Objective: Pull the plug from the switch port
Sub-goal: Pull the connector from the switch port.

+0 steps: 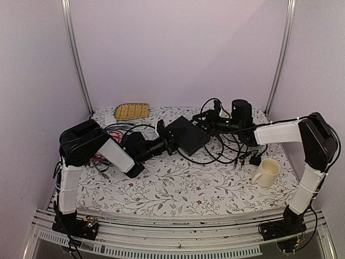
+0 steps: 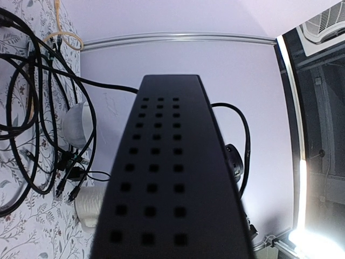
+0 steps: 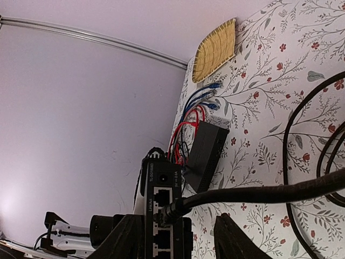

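L gripper [image 1: 171, 140] seems clamped on switch [image 1: 188, 135] edge; R gripper [image 3: 179, 224] spread wide, cable [image 3: 259, 193] running between, plug [image 3: 170, 210] seated in switch.

The right hand [image 3: 178, 231] has its two black fingers [image 3: 125, 240] spread apart, one on each side of the flat matte-black switch box [image 3: 161, 186] with its row of sockets. A black plug [image 3: 171, 209] sits in one socket, its thick black cable [image 3: 259, 193] trailing over the floral-patterned surface [image 3: 269, 81]. Beyond lie a second black box [image 3: 207, 151] with red and blue cables [image 3: 186, 125], and a woven yellow tray [image 3: 215, 48] at the surface's edge by the wall.
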`<state>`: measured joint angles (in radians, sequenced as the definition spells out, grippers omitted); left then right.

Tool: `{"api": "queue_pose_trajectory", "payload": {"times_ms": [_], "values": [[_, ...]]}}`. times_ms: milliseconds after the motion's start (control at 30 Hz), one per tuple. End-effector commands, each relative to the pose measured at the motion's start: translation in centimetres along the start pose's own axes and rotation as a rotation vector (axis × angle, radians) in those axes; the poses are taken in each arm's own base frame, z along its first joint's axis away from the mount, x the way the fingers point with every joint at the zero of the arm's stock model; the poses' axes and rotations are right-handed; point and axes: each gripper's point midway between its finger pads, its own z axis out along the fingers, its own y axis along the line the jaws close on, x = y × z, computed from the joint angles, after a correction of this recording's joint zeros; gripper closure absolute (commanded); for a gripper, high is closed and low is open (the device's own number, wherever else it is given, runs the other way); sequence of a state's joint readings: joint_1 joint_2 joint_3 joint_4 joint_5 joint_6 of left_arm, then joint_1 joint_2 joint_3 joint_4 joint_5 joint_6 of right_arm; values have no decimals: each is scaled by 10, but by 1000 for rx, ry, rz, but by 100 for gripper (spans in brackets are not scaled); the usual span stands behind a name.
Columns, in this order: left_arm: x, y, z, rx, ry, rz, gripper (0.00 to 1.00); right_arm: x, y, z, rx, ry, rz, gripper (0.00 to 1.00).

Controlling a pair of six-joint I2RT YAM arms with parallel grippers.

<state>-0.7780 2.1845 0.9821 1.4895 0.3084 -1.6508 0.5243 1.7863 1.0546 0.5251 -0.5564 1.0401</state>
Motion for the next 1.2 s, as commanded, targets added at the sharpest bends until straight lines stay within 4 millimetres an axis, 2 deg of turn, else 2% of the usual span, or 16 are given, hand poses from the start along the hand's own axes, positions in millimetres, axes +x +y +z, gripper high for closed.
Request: {"api": "queue_pose_trajectory", "payload": {"times_ms": [0, 433, 1167], "values": [[9, -42, 9, 137, 37, 40, 100, 1, 11, 8, -41, 12, -9, 51], [12, -40, 10, 132, 47, 33, 100, 3, 14, 13, -51, 23, -7, 51], [11, -37, 7, 132, 45, 21, 100, 6, 10, 17, -53, 36, 3, 63]]}}
